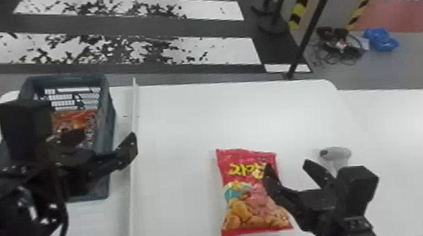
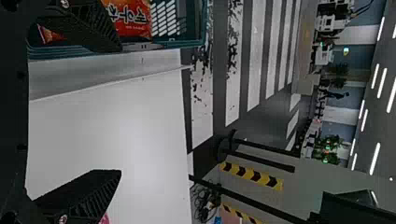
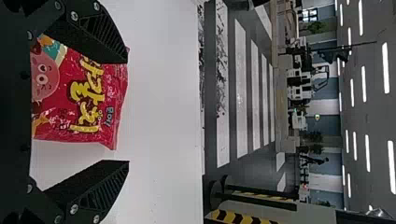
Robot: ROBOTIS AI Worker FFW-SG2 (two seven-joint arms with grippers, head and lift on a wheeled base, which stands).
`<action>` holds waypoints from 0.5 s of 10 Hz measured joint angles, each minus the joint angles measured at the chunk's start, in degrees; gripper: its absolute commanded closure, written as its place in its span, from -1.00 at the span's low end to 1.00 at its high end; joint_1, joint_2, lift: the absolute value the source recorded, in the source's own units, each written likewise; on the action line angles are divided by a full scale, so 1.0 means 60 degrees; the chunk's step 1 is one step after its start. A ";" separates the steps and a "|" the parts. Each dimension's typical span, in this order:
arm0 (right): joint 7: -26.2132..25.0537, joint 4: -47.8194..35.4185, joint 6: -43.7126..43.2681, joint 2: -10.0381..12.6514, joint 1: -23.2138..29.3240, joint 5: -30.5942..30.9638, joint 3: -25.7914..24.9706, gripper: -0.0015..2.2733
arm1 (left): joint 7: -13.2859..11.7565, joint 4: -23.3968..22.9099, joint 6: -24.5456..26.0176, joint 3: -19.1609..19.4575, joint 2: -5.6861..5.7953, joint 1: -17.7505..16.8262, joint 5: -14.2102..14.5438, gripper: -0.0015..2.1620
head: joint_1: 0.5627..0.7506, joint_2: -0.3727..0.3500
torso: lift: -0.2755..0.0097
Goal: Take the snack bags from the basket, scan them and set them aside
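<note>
Jaws spread wide and empty on right gripper (image 1: 287,165) and left gripper (image 2: 120,111).
One right finger overlaps the side of a red snack bag (image 1: 240,193); contact I can't tell. That bag lies flat on the table (image 1: 186,128), well in from its far edge; the basket (image 1: 110,113) sits at the far left corner, an orange bag (image 1: 77,119) inside. Both look light, soft, slick, their contents crushable: best pinched gently across the middle.

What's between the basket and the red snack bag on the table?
In the head view, a thin white divider and bare tabletop lie between basket and bag; one finger of the left gripper overlaps the divider.
</note>
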 measured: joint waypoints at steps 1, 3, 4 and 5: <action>0.0011 0.0012 0.0011 0.0005 -0.0006 0.0022 0.0024 -0.85 | -0.0066 -0.0600 -0.0088 0.0239 0.0006 0.0469 -0.0041 -0.94 | 0.41 -0.35 | 0.41; 0.0324 0.0085 0.0414 -0.0014 -0.0009 0.0162 0.0034 -0.85 | -0.0044 -0.1446 -0.0869 0.0663 -0.0004 0.1602 -0.0535 -0.94 | 0.41 -0.28 | 0.41; 0.0568 0.0096 0.0735 -0.0028 0.0001 0.0304 0.0034 -0.85 | -0.0049 -0.1499 -0.1311 0.0968 -0.0007 0.2061 -0.0644 -0.94 | 0.41 -0.20 | 0.41; 0.0816 0.0096 0.1066 -0.0032 0.0000 0.0500 0.0057 -0.85 | -0.0051 -0.1323 -0.2112 0.1296 -0.0007 0.2440 -0.0692 -0.94 | 0.41 -0.10 | 0.41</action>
